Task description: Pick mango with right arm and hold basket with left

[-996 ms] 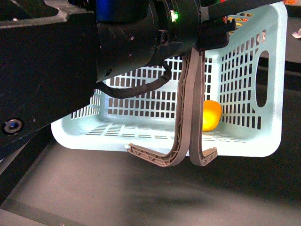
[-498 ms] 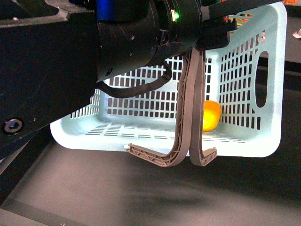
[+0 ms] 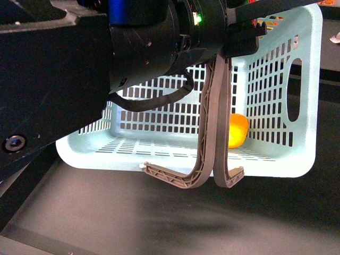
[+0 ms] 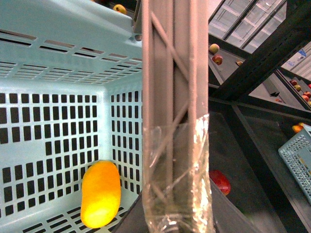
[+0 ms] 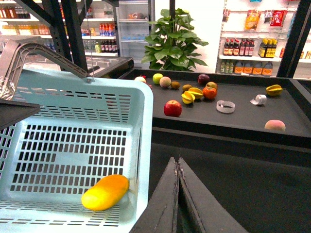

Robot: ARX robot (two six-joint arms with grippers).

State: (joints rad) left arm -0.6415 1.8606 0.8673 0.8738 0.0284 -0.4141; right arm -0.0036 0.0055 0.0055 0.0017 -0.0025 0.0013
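Two grey handles (image 3: 212, 122) are clamped together in the left gripper (image 3: 241, 38). If that grip slips, the tilted basket (image 3: 276, 167) hanging below it would probably swing or drop. Lower still, the mango (image 3: 237, 130) lies on the basket floor against a side wall. The left arm (image 3: 149, 48) reaches level above the basket. The right gripper (image 5: 176, 165) hovers outside the rim, pinched together and empty.

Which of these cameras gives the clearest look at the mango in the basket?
The right wrist view: the whole mango lies unobstructed on the basket floor. The left wrist view also shows it whole; the front view hides at most its left edge behind the handles.
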